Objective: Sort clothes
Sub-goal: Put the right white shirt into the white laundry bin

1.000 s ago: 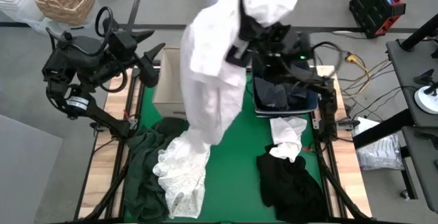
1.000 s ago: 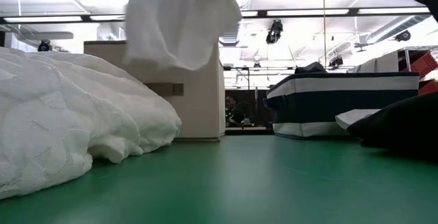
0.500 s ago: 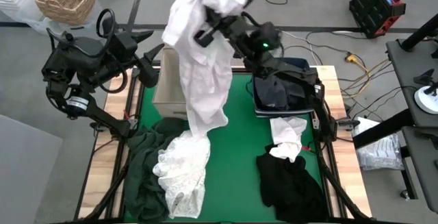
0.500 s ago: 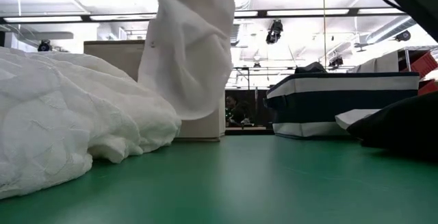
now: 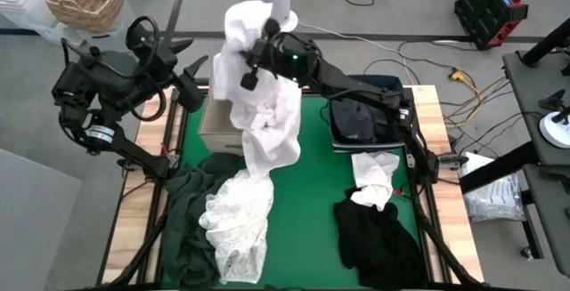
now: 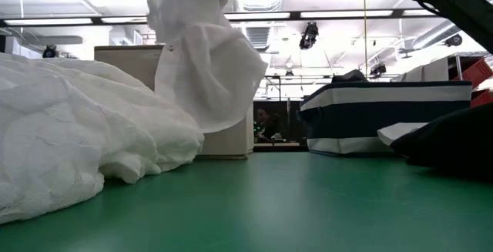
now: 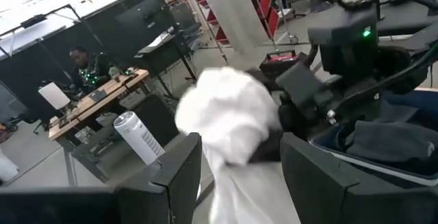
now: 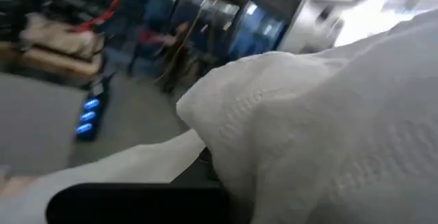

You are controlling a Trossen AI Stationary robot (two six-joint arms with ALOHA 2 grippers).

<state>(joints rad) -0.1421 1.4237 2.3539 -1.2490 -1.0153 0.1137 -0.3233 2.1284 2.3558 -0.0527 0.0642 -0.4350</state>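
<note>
Three white garments [image 5: 258, 113], one black [image 5: 374, 233], one dark green [image 5: 183, 211], two bins [image 5: 214, 117]

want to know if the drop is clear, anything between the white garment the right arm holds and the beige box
Nothing visible does. The right gripper, shut on the white garment, holds it over the beige box, its hem hanging past the box's front. The left gripper waits open beside the box.
</note>
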